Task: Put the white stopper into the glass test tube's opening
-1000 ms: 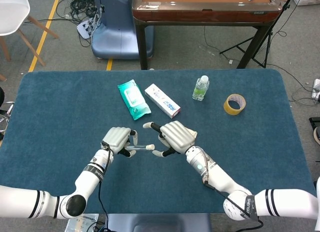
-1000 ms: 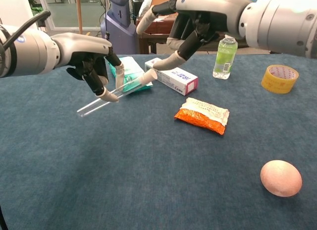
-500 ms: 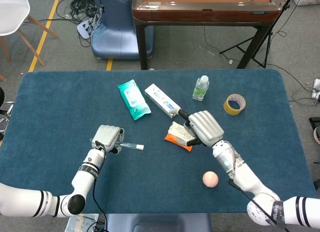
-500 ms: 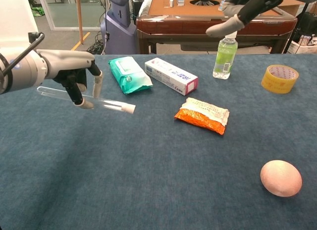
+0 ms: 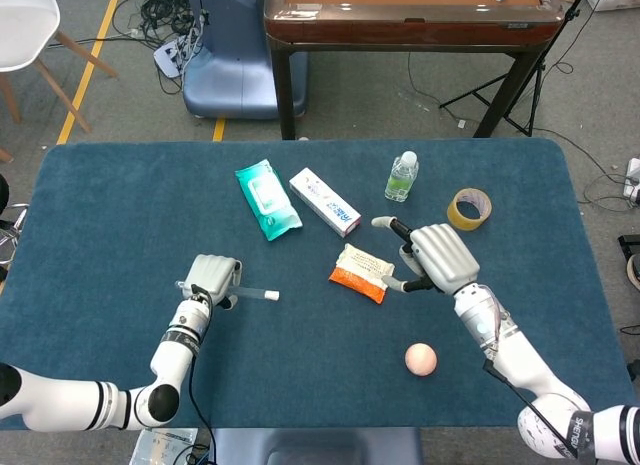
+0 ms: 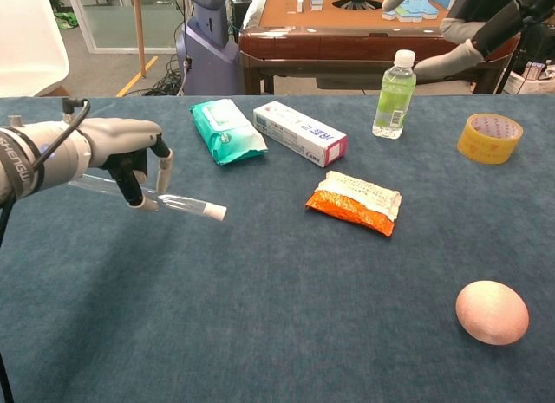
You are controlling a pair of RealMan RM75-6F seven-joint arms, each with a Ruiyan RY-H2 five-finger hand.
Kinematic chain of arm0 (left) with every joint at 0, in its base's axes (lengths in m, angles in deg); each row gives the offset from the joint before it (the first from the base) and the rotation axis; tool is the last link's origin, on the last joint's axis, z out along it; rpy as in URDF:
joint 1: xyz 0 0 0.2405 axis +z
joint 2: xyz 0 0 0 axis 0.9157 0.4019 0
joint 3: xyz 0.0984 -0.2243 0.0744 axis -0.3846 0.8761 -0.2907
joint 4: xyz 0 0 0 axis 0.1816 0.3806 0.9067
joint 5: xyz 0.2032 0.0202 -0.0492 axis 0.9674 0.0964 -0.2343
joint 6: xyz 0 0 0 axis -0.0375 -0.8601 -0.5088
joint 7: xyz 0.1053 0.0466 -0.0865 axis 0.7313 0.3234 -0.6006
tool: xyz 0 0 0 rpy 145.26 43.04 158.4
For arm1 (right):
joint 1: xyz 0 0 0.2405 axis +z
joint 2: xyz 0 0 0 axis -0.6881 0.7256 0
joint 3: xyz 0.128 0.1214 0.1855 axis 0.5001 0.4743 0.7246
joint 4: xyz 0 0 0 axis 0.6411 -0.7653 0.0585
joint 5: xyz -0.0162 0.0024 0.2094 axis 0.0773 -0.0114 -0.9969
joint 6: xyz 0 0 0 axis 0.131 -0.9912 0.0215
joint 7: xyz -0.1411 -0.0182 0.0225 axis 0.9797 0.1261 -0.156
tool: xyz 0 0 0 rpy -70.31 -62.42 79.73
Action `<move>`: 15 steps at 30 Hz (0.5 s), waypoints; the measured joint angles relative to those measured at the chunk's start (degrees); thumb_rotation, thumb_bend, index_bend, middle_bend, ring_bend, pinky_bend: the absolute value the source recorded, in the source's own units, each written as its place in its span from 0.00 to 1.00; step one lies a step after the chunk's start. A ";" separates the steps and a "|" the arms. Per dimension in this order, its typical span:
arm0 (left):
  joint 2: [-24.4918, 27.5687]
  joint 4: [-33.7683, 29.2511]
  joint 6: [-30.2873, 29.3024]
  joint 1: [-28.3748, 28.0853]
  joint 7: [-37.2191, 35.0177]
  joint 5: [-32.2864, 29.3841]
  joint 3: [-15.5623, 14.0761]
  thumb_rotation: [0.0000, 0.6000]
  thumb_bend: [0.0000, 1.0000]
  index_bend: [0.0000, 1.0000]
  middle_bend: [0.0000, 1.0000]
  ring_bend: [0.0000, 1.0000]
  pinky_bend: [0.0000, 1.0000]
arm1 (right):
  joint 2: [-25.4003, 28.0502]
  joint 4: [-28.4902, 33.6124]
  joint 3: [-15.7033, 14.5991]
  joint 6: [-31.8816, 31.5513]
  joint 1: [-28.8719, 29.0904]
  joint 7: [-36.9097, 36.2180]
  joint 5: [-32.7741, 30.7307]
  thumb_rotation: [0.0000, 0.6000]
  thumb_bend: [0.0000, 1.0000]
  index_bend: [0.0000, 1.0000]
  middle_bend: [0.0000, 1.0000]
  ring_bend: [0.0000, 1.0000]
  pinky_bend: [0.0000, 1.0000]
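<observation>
My left hand (image 5: pixel 212 278) (image 6: pixel 130 156) grips the glass test tube (image 6: pixel 169 201) (image 5: pixel 248 293) low over the left side of the blue table (image 5: pixel 120 205). The tube lies nearly level, its mouth pointing right. The white stopper (image 6: pixel 214 212) (image 5: pixel 271 296) sits in that mouth. My right hand (image 5: pixel 432 257) (image 6: pixel 468 30) is well off to the right, above the table beyond the orange packet, fingers spread and holding nothing. In the chest view only part of it shows at the top right.
A teal wipes pack (image 5: pixel 267 198), a white-and-pink box (image 5: pixel 325 201), a small plastic bottle (image 5: pixel 402 176) and a yellow tape roll (image 5: pixel 469 208) lie across the back. An orange snack packet (image 5: pixel 361 272) is mid-table and a pink egg-like ball (image 5: pixel 421 359) near the front right.
My right hand let go of the stopper end and drew away to the right. My left hand carried the stoppered tube left and lower, levelling it.
</observation>
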 measured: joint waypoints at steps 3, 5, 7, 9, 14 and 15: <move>-1.30 2.05 1.58 0.58 -0.94 -0.04 0.47 1.00 0.27 0.66 1.00 1.00 1.00 | 0.10 -0.32 -0.15 0.09 -0.42 -0.14 -0.35 1.00 0.19 0.21 0.91 0.97 1.00; -1.92 3.02 2.69 0.90 -1.62 -0.23 0.85 1.00 0.27 0.66 1.00 1.00 1.00 | 0.11 -0.52 -0.23 0.19 -0.63 -0.24 -0.48 1.00 0.19 0.21 0.91 0.97 1.00; -2.57 3.99 3.87 1.21 -2.25 -0.54 1.30 1.00 0.27 0.65 1.00 1.00 1.00 | 0.12 -0.73 -0.27 0.22 -0.87 -0.38 -0.55 1.00 0.19 0.21 0.91 0.97 1.00; -3.13 4.92 4.88 1.41 -2.63 -0.86 1.71 1.00 0.27 0.65 1.00 1.00 1.00 | 0.15 -0.85 -0.29 0.30 -1.08 -0.53 -0.63 1.00 0.19 0.21 0.91 0.97 1.00; -4.18 6.15 6.35 1.69 -2.86 -1.10 2.18 1.00 0.27 0.59 1.00 1.00 1.00 | 0.43 -0.96 -0.31 0.58 -1.44 -0.63 -0.83 1.00 0.19 0.21 0.91 0.97 1.00; -4.37 6.31 6.62 1.71 -2.77 -1.15 2.20 1.00 0.27 0.57 1.00 1.00 1.00 | 0.47 -1.02 -0.31 0.64 -1.53 -0.67 -0.89 1.00 0.19 0.21 0.91 0.97 1.00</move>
